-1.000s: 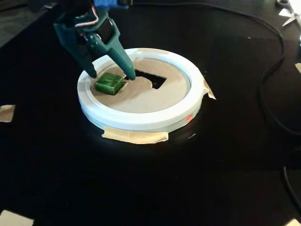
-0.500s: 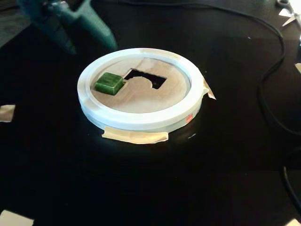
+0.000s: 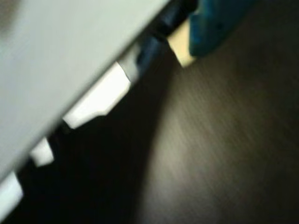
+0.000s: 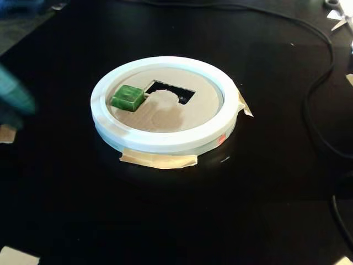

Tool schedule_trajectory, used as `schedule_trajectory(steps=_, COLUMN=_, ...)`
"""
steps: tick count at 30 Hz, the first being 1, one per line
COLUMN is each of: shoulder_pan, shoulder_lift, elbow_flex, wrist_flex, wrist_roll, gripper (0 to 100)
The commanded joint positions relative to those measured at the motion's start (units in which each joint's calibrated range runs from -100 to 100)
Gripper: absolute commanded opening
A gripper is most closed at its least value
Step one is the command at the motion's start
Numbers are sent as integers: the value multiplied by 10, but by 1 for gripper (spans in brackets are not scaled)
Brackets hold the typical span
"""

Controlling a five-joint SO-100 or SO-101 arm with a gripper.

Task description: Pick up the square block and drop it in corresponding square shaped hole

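In the fixed view the green square block (image 4: 128, 97) lies on the cardboard top (image 4: 165, 113) of a white round ring (image 4: 165, 141), at its left side, by the left corner of the dark hole (image 4: 172, 91). A blurred teal shape at the left edge is my gripper (image 4: 14, 95), well to the left of the ring and apart from the block. The wrist view is heavily blurred. It shows a pale grey surface (image 3: 70, 51), a teal part (image 3: 215, 23), a tan patch (image 3: 180, 46) and the dark table (image 3: 224, 140). The jaws cannot be made out in either view.
Tan tape (image 4: 159, 160) holds the ring to the black table. Black cables (image 4: 315, 83) run along the right side. A tan scrap (image 4: 6, 133) lies at the left edge, a white scrap (image 4: 16, 257) at the bottom left, and white objects (image 4: 339, 14) at the top right.
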Motion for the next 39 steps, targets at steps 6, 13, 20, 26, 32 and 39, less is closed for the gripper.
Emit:
schedule_trajectory(steps=6, shoulder_pan=31, shoulder_lift=-80, elbow_flex=131, wrist_flex=-102, wrist_roll=71, gripper=79)
schedule_trajectory(steps=13, shoulder_pan=23, shoulder_lift=-80, elbow_flex=193, wrist_flex=-98, wrist_roll=81, gripper=81)
schedule_trajectory(steps=20, shoulder_pan=14, shoulder_lift=-80, elbow_flex=240, wrist_flex=-101, wrist_roll=80, gripper=80)
schedule_trajectory(steps=26, shoulder_pan=14, shoulder_lift=-80, elbow_flex=240, wrist_flex=-101, wrist_roll=80, gripper=80)
schedule_trajectory(steps=32, shoulder_pan=14, shoulder_lift=-80, elbow_flex=240, wrist_flex=-101, wrist_roll=80, gripper=80)
schedule_trajectory(steps=39, shoulder_pan=17, shoulder_lift=-80, elbow_flex=240, wrist_flex=-101, wrist_roll=80, gripper=80)
